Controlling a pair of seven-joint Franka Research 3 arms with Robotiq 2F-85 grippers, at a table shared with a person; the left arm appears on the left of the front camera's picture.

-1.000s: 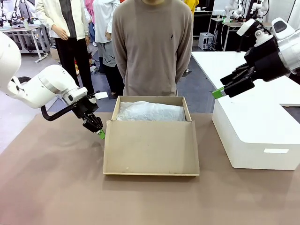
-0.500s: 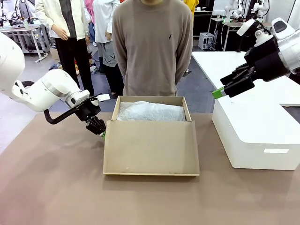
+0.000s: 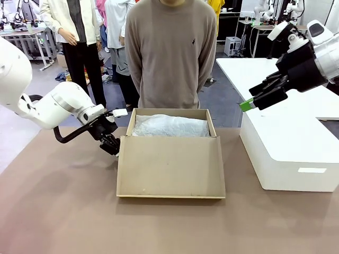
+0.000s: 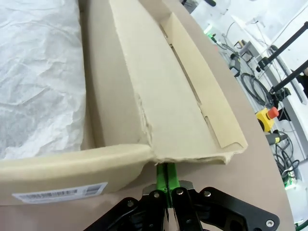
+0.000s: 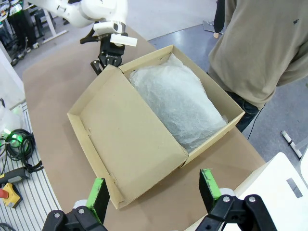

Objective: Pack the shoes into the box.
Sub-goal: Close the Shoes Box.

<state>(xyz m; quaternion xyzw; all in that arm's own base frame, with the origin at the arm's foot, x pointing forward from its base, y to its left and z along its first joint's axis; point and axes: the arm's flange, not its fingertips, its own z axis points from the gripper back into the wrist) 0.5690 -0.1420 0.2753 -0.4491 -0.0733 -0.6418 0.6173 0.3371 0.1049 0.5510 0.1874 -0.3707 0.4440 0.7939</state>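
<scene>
The tan cardboard box [image 3: 169, 112] stands mid-table, its hinged lid [image 3: 169, 166] folded out toward me and sloping up from the table. White tissue paper [image 3: 169, 126] covers the inside; the shoes are hidden. My left gripper [image 3: 113, 146] is shut, empty, its tips against the lid's left corner by the hinge. The left wrist view has the green pads pressed together [image 4: 165, 174] just under the lid's torn corner edge [image 4: 192, 156]. My right gripper [image 3: 247, 104] hangs open in the air right of the box, above the white block; its fingers [image 5: 98, 192] stand wide apart.
A large white block [image 3: 288, 153] sits on the table to the right of the box. A person in a beige sweater [image 3: 170, 53] stands at the far edge behind the box, hands behind the back. Bare brown tabletop [image 3: 63, 211] lies in front and to the left.
My left gripper has slid right, from a little off the lid's left corner to right against it. The right arm and the box have not moved.
</scene>
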